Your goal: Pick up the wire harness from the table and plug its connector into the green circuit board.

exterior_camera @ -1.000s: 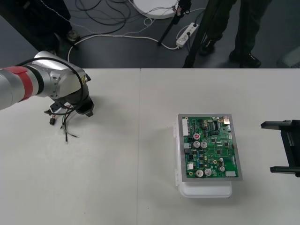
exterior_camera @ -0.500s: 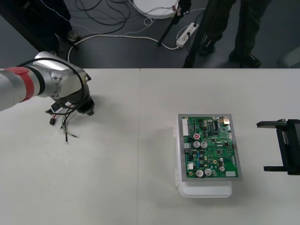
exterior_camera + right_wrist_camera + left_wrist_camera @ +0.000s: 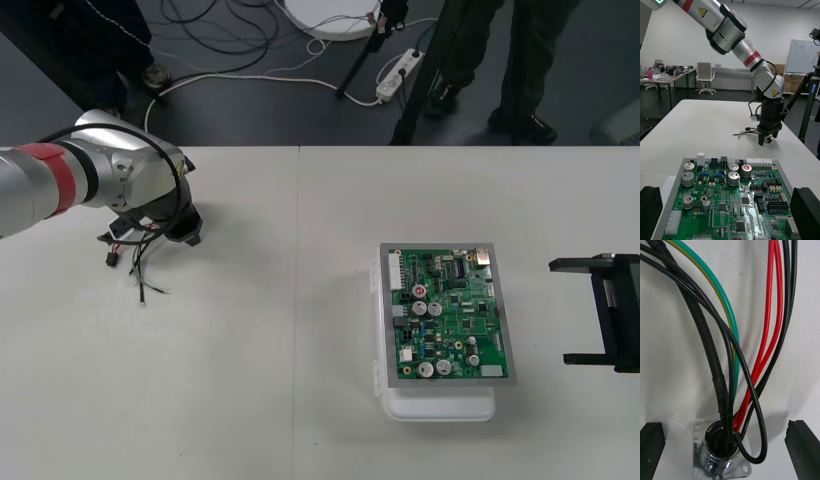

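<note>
The wire harness [image 3: 135, 256] lies on the table at the left, its thin wires trailing toward the front. My left gripper [image 3: 168, 230] stands right over its socket end. In the left wrist view the left gripper [image 3: 728, 424] is open, one finger on each side of the round metal socket [image 3: 719, 454], apart from it. Red, green and black wires [image 3: 752, 352] run away from the socket across the table. The green circuit board [image 3: 447, 315] rests on its white base [image 3: 440, 405] at centre right. My right gripper [image 3: 562, 312] is open, to the right of the board.
In the right wrist view the green circuit board [image 3: 733, 202] lies close ahead of the open right gripper [image 3: 728, 195], with the left gripper [image 3: 767, 131] and the harness [image 3: 747, 132] further off. Bare table [image 3: 290, 300] separates harness and board.
The right gripper has stayed almost in place. The left gripper has stayed over the harness.
</note>
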`<state>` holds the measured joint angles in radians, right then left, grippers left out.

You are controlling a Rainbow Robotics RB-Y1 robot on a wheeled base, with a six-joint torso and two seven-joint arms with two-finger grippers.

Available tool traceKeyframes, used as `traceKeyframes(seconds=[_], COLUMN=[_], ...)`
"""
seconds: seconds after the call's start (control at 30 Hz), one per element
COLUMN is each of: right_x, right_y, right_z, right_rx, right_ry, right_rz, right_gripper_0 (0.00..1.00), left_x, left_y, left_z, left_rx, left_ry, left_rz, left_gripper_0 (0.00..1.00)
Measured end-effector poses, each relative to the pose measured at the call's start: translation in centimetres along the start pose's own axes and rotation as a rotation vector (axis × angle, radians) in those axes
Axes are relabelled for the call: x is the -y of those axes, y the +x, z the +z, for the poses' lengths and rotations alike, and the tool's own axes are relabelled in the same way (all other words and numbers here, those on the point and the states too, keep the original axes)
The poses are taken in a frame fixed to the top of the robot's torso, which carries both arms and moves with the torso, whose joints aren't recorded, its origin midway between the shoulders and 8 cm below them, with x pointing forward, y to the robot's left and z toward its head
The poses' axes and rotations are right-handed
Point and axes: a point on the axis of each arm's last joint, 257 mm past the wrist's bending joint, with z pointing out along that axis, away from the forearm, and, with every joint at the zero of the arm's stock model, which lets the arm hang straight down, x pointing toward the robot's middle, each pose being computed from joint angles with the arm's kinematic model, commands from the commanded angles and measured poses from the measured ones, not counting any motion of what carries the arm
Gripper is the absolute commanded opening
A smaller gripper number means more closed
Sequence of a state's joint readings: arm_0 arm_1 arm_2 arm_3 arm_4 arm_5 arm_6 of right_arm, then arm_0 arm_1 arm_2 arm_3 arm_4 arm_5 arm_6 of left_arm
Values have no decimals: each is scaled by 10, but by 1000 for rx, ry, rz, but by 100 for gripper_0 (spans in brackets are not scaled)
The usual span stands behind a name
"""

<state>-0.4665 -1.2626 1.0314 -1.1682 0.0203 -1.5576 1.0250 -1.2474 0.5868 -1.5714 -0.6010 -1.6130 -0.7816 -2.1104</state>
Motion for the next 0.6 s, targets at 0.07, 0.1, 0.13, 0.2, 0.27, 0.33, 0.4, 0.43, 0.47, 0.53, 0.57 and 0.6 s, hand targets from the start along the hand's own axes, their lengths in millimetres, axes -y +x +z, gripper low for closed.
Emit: traceKeyframes(seconds=[0.07,0.1,0.13,0.2,0.27,0.33,0.4,0.43,0.47,0.53,0.57,0.6], right_x=[1,2,2,3,4,4,4,4,4,4,4,4], right_y=[0,0,1,1,1,1,1,1,1,1,1,1], right_z=[-1,-1,-2,-3,-3,-3,-3,-3,-3,-3,-3,-3], right_rx=[-2,-2,-3,-4,-5,-5,-5,-5,-5,-5,-5,-5], right_ry=[4,7,10,14,15,15,15,15,15,15,15,15], right_rz=[0,-1,-1,-1,-1,-1,-4,-14,-26,-35,-36,-36], right_gripper_0=[100,100,100,100,100,100,100,100,100,100,100,100], left_x=[0,0,0,0,0,0,0,0,0,0,0,1], left_y=[0,0,0,0,0,0,0,0,0,0,0,0], left_z=[0,0,0,0,0,0,0,0,0,0,0,0], left_rx=[0,0,0,0,0,0,0,0,0,1,1,1], left_ry=[0,0,0,0,0,1,1,1,1,1,1,2], left_rz=[0,0,0,0,0,0,0,0,0,0,0,1], left_gripper_0=[94,94,94,94,94,93,89,82,77,51,39,13])
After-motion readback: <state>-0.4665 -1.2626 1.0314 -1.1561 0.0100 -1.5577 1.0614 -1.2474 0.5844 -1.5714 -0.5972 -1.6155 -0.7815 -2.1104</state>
